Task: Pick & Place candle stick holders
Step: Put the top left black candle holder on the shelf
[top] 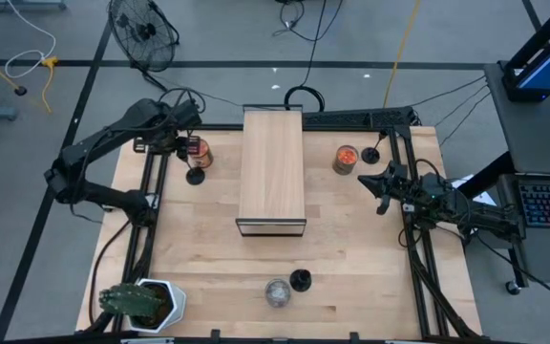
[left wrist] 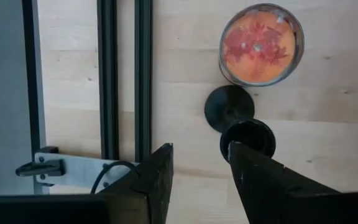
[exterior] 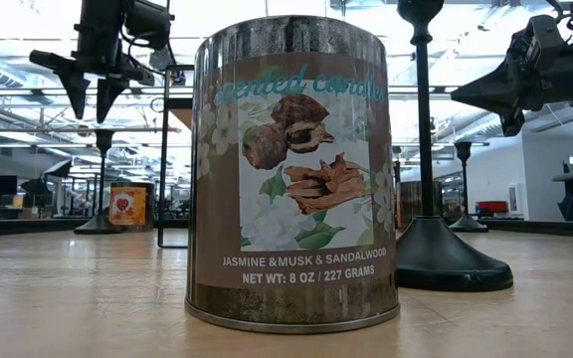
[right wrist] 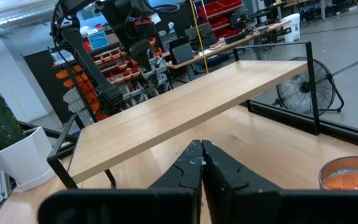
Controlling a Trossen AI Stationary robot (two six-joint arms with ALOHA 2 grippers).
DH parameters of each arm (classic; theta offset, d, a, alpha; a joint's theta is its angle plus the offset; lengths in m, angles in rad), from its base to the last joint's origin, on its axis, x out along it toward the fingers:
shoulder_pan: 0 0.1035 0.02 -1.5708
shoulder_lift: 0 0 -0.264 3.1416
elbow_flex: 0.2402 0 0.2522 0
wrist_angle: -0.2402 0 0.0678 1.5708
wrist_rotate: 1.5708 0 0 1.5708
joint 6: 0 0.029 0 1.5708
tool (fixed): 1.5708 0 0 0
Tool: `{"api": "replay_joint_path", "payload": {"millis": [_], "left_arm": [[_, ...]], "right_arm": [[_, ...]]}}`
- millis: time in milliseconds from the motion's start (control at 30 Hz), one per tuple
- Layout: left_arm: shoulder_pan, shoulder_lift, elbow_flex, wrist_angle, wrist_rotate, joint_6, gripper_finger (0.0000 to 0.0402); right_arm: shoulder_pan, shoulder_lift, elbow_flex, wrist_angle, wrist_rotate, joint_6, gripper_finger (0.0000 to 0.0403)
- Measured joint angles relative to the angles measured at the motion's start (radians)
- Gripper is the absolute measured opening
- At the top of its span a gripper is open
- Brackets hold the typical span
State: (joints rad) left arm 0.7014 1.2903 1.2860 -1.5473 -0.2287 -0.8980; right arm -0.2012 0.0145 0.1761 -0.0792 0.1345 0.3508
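- one black candle stick holder (left wrist: 235, 115) stands on the table (top: 351, 248) just beside a tin with an orange top (left wrist: 261, 43).
- the left gripper (left wrist: 201, 165) hangs above it, fingers apart, holding nothing.
- the right gripper (right wrist: 202, 163) is pressed closed and empty, near the table's right side.

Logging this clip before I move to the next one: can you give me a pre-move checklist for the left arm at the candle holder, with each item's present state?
1. Left pincer open: ok, fingers apart.
2. Small matte-black candle stick holder upright beside the tin candle with the orange-red top: ok.
3. Holder free of the pincer: ok, top cup sits beyond the fingertips, ungripped.
4. Right pincer shut and parked at the table's right edge: ok.
5. Other black holders standing: ok, one at the far right, one near the front.
6. Lift-off clearance from the tin: cannot tell.
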Motion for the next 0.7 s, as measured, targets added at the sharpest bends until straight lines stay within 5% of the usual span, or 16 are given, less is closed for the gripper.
{"api": "replay_joint_path", "payload": {"millis": [700], "left_arm": [[0.002,0.000,-0.004,0.047,0.028,0.014,0.0170]], "right_arm": [[0.000,0.000,0.000,0.000,0.000,0.000,0.0000]]}}
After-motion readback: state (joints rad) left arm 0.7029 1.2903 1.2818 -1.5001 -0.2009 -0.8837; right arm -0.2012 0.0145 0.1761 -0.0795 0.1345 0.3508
